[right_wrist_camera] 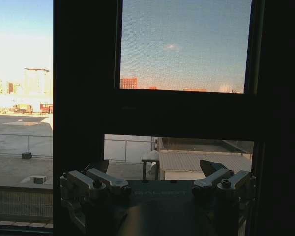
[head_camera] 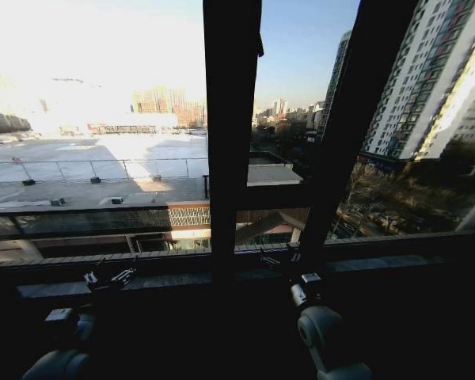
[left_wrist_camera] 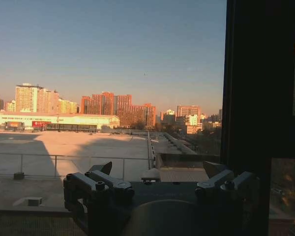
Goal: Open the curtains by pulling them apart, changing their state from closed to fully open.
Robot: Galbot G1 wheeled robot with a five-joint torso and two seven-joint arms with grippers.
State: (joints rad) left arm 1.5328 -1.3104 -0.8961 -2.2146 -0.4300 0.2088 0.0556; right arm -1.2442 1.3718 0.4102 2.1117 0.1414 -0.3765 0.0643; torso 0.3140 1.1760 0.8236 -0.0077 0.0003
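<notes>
**Both grippers low at the sill, glass bare ahead**

Left gripper (head_camera: 111, 279) sits low, just short of the window sill (head_camera: 166, 279), fingers spread wide w/ nothing between them; in the left wrist view (left_wrist_camera: 157, 172) the fingertips (left_wrist_camera: 104, 168) frame open rooftop and sky, dark window frame bar (left_wrist_camera: 258, 98) off to the right side of it. Right gripper (head_camera: 279, 260) is likewise low by the sill, near the centre frame bar (head_camera: 231, 119), jaws apart and empty; its wrist view (right_wrist_camera: 155, 169) looks straight at frame bars and a mesh screen pane (right_wrist_camera: 184, 44) above.

Task status, my read: no curtains lie ahead of either gripper or across the glass, and the city view is unobstructed, so the panels look pushed clear to the sides, beyond what I can see. Judged from that, the opening seems done or nearly so; whether fabric is fully at the ends I can't confirm.

Pose: both arms reach fwd, wrists roughly level, grippers well apart, one each side of the centre bar.
</notes>
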